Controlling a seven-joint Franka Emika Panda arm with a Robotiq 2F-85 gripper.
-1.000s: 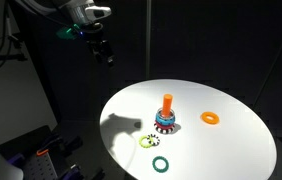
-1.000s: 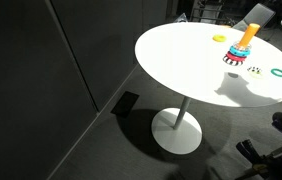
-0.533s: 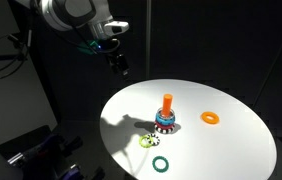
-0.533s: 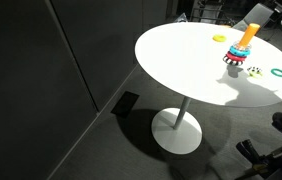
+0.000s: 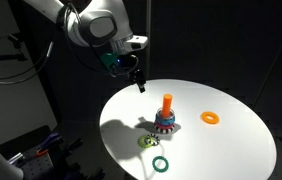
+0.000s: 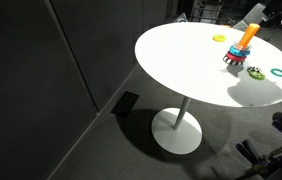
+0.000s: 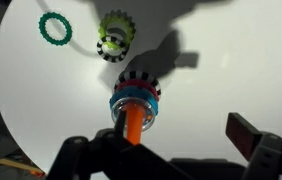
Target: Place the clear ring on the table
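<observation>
Exterior view. End effector [image 5: 138,84] hangs in the air above the tabletop [image 5: 231,145], roughly over the ring stack [image 5: 165,122]. Too small here to read its jaws. Four rings lie loose on the white top: orange ring [image 5: 211,117], toothed yellow-green ring [image 5: 147,142], green ring [image 5: 161,164], black-and-white striped ring.

Exterior view, from farther off. The ring stack [image 6: 241,52] sits towards the far side of the tabletop [image 6: 181,60], with loose rings near it. No clear ring can be made out.

Wrist view. The jaws stand wide apart, released, with nothing between them. Orange post [image 7: 133,125] and stack lie below. A pale, glassy band hugs the post inside the blue ring. This is probably the clear ring [image 7: 131,106], on the stack and not yet on the tabletop, though I cannot be sure.

Risks, as judged:
- The transparent ring is hard to see, so the jaws may take the blue or toothed ring instead.
- The post stands proud, and an off-centre descent would strike it and tip or shove the stack.
- A tilted lift could jam the ring on the post and drag the stack up.
- The toothed ring lies near the stack, so a careless set-down could land on it.
</observation>
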